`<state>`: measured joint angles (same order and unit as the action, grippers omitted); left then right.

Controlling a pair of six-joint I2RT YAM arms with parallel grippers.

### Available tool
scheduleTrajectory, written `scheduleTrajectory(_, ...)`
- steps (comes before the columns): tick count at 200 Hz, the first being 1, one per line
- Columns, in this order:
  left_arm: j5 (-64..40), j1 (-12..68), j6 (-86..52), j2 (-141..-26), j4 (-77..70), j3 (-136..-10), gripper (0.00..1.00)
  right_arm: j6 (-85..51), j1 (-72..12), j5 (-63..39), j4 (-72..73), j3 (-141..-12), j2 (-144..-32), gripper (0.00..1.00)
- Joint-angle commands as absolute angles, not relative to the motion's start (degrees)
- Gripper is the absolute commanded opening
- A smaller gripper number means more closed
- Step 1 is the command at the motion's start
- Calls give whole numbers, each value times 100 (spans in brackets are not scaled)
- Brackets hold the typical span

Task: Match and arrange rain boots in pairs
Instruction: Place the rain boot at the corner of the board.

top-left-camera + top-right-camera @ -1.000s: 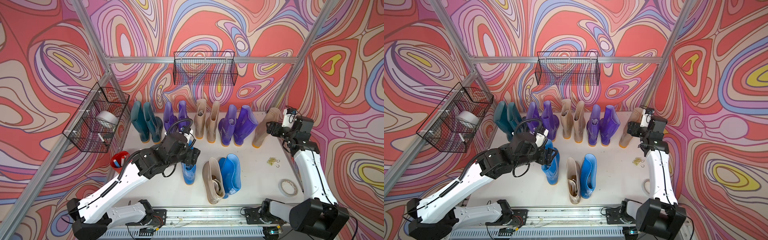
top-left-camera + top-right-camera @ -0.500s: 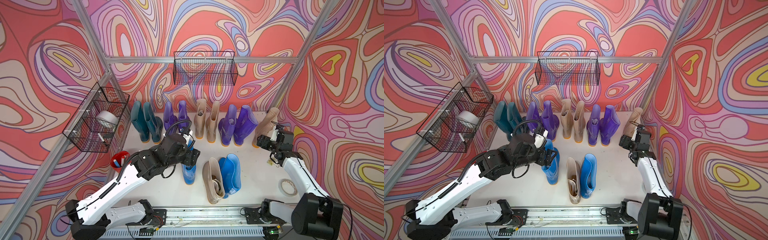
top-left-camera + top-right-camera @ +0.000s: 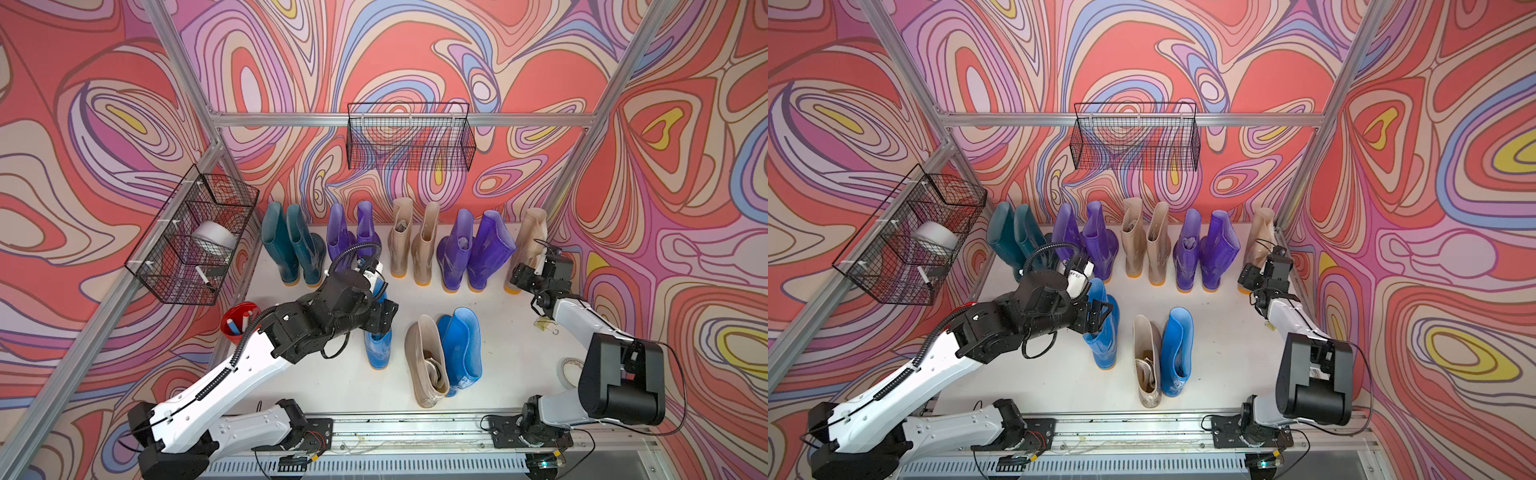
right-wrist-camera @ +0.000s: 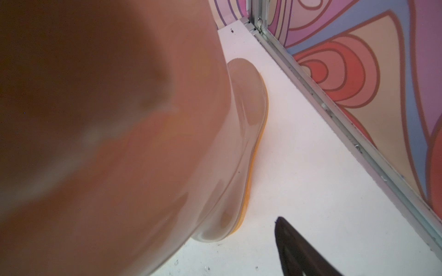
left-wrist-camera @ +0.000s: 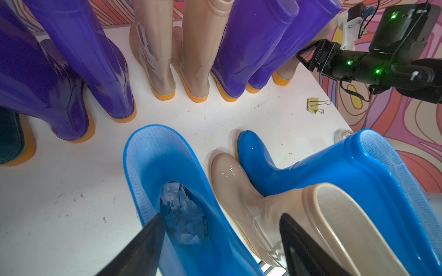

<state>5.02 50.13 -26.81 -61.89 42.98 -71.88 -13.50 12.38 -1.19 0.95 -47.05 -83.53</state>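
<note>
Over the last second the right gripper has dropped from the top of the lone beige boot, at the far row's right end, to low beside its shaft. Its jaws are parted, not gripping. The left gripper has barely moved, its fingers apart at the top of the left blue boot. 4 pairs stand matched in the far row, while the right blue boot and near beige boot touch, still unpaired.
</note>
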Motion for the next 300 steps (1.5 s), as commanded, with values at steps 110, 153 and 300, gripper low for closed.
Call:
scheduleTrajectory(110,554,4970,-2689,-6116,4263,-7189,77,-1087,1681,-55,20,-5084,-8480,18)
scheduleTrajectory(153,571,4975,-2688,-6074,4270,-7185,77,-1012,1929,-263,0,-5518,-8903,17)
scheduleTrajectory(300,694,4965,-2663,-6217,4428,-7362,78,-717,2294,-678,-181,-6640,-9974,18)
